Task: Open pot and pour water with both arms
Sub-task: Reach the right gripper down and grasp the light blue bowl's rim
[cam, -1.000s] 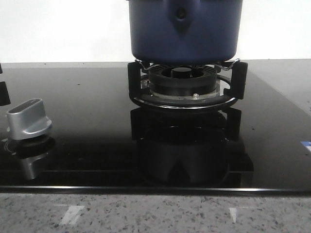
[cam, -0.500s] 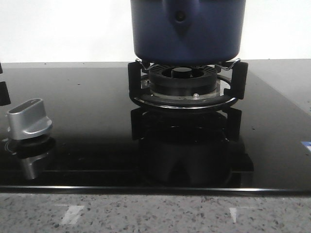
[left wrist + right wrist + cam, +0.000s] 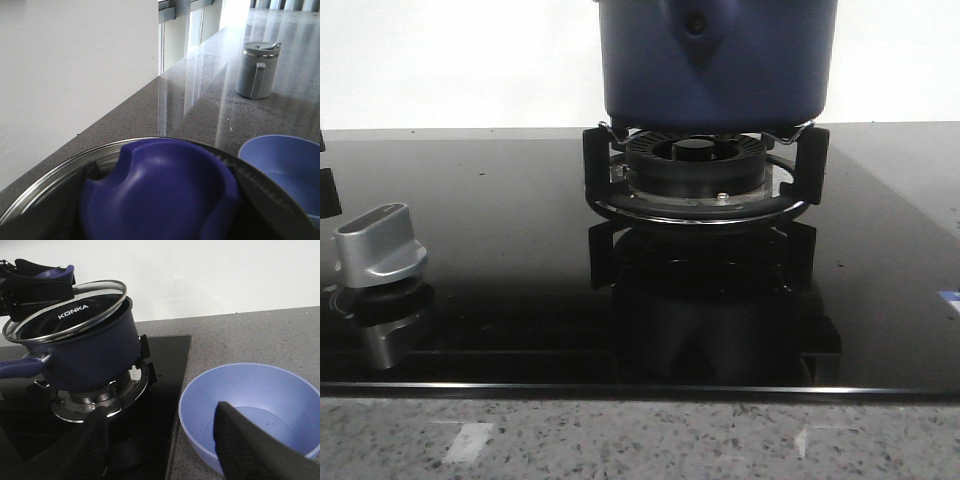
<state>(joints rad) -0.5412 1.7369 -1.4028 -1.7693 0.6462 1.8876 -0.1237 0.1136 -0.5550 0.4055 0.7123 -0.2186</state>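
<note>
The right claw [image 3: 165,450] has black, textured fingers [image 3: 250,450].

Open black glass lies at 9 o'clock of the burner [image 3: 698,175]; a silver knob [image 3: 378,245] stands far left. Open glass also lies at 3 o'clock.

— What's lying on the speckled grey bench [image 3: 640,440]?

— A black glass cooktop [image 3: 500,250] is sitting flush on it, and a light-blue bowl [image 3: 250,410] is resting just beside that.

— Anything further off?

— A grey lidded mug [image 3: 257,67], probably, is standing well apart.
</note>
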